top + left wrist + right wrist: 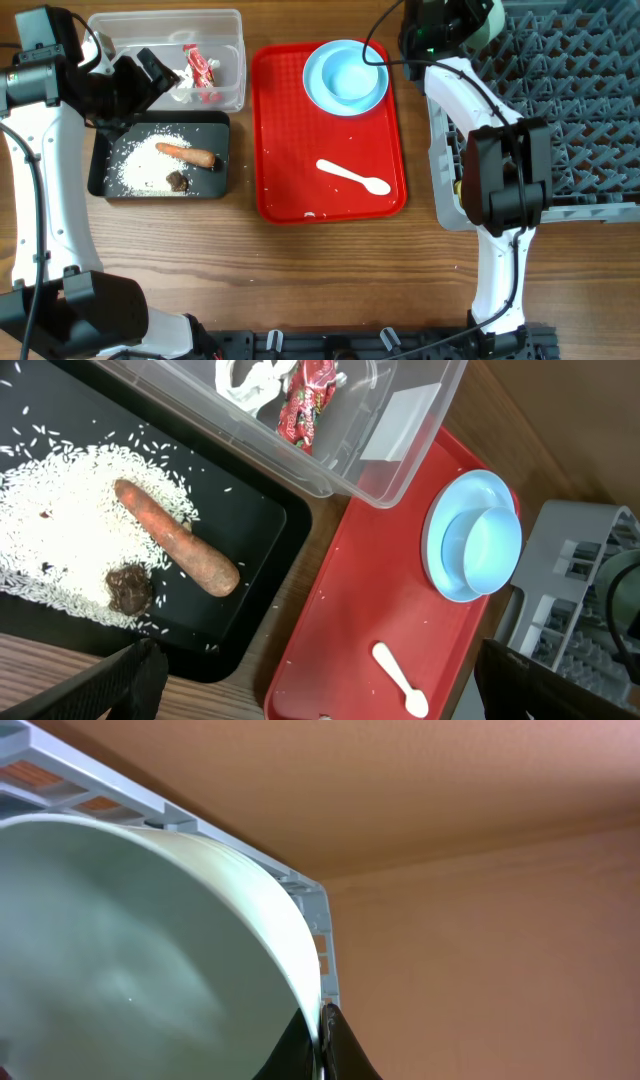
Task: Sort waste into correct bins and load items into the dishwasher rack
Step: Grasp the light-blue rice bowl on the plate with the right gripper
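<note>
The left hand [140, 75] is held above the far edge of the black tray [100, 180], just beside the clear tub [232, 30]. In its wrist view the two fingers [120, 685] are spread wide apart and nothing is held between them.

In the clear tub a red-and-white wrapper [308, 400] is seen lying next to a crumpled white tissue [250, 378]. Loose white rice [60, 530] is scattered over the black tray. An orange-brown carrot [175, 548] is laid across the rice, and a small dark brown lump [128, 588] is found just beside it.

A flat red serving tray [285, 150] is placed on the table [300, 280] between the black tray and the grey rack [570, 100]. At its far end a light blue plate [318, 90] is set, and a pale blue bowl [352, 75] is seated upright in it. A white spoon [353, 178] is laid at an angle nearer the front of the red tray, well apart from the plate.

The right hand [322, 1038] is closed on the rim of a mint-green bowl [150, 950], which is pinched between its dark fingers. The bowl is held tilted over the far left part of the rack, whose grey edge is seen just behind the rim. Whether the bowl touches the rack cannot be told.
</note>
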`<state>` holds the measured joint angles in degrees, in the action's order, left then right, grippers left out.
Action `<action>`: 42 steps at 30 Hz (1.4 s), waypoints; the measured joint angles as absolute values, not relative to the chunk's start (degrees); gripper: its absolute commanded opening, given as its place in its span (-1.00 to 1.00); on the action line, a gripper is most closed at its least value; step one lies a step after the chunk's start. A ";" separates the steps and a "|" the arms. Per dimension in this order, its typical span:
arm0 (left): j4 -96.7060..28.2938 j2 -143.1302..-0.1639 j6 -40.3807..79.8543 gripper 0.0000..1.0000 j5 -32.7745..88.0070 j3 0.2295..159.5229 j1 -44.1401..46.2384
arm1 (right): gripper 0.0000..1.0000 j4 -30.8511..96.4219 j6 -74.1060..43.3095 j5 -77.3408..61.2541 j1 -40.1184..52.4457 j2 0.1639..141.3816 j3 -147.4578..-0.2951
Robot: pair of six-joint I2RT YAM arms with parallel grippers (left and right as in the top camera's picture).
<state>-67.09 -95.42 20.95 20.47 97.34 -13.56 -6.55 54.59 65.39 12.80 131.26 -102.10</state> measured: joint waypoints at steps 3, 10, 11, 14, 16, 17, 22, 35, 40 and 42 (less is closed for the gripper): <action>-67.11 -95.42 20.95 1.00 20.47 97.34 -13.56 | -0.47 -6.13 54.74 65.45 13.74 131.26 -102.10; -67.11 -95.42 20.95 1.00 20.47 97.34 -13.56 | 1.00 -5.06 55.35 66.37 17.96 131.26 -102.10; -67.09 -95.42 20.95 1.00 20.47 97.34 -13.56 | 0.99 -5.06 55.40 66.50 18.61 131.26 -102.10; -67.11 -95.42 20.95 1.00 20.47 97.34 -13.56 | 1.00 -5.15 55.13 66.57 19.99 131.26 -102.10; -67.11 -95.42 20.95 1.00 20.47 97.34 -13.56 | 0.99 -7.51 54.85 66.76 21.04 131.26 -102.08; -67.09 -95.42 20.95 1.00 20.47 97.34 -13.56 | 0.99 -10.66 54.43 67.18 21.34 131.35 -101.84; -67.13 -95.42 20.95 1.00 20.47 97.34 -13.56 | 0.99 -38.72 55.20 70.41 24.49 131.79 -101.45; -67.11 -95.42 20.95 1.00 20.67 97.34 -13.56 | 1.00 17.69 5.50 39.81 29.85 125.78 -101.25; -67.11 -95.42 20.95 1.00 20.71 97.34 -13.56 | 0.99 24.18 -14.22 23.07 29.34 114.34 -101.62; -67.11 -95.42 20.95 1.00 20.71 97.34 -13.56 | 1.00 27.20 -20.36 19.81 29.10 113.54 -102.04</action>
<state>-67.11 -95.42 20.95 20.71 97.34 -13.56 27.20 -20.36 19.81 29.10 113.54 -102.04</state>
